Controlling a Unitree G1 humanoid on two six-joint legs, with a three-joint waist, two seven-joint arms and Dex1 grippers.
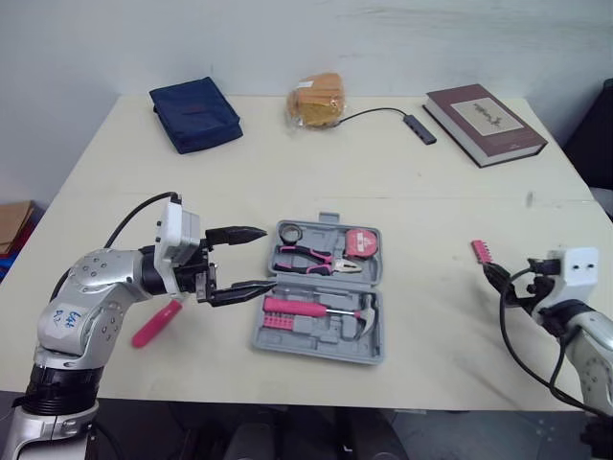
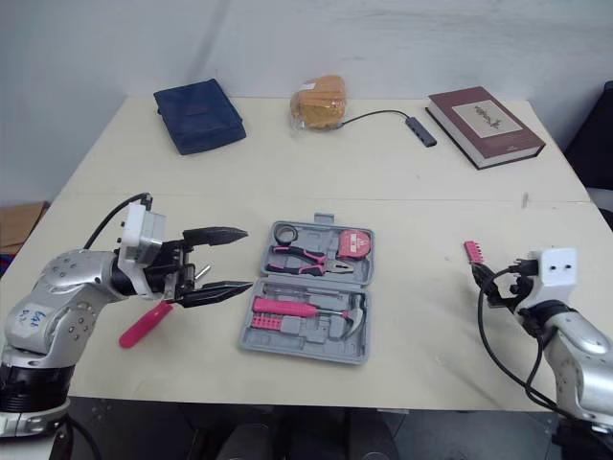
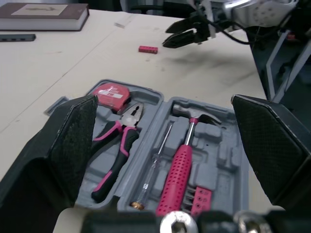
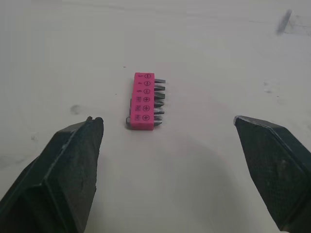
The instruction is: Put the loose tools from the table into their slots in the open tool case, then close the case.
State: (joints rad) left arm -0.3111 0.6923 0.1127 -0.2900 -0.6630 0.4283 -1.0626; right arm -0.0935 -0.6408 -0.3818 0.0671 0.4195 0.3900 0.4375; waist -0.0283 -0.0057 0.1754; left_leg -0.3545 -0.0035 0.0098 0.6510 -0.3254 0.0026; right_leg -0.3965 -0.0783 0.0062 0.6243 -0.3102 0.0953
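Note:
The grey tool case (image 1: pixel 316 351) lies open at the table's middle front. It holds a tape measure (image 3: pixel 110 92), pink pliers (image 3: pixel 118 145), a slim screwdriver (image 3: pixel 154 167) and a pink hammer (image 3: pixel 181 165). My left gripper (image 1: pixel 266 259) is open, its fingers (image 1: pixel 239 233) pointing at the case's left edge, well above the table. A loose pink-handled tool (image 1: pixel 156 324) lies on the table under my left forearm. A pink bit holder (image 4: pixel 143 102) lies on the table right of the case. My right gripper (image 4: pixel 167 126) is open and sits just short of the bit holder.
At the back of the table lie a blue pouch (image 1: pixel 195 113), a bagged bread roll (image 1: pixel 319 100), a small black hub with a cable (image 1: pixel 420 127) and a dark red book (image 1: pixel 484 123).

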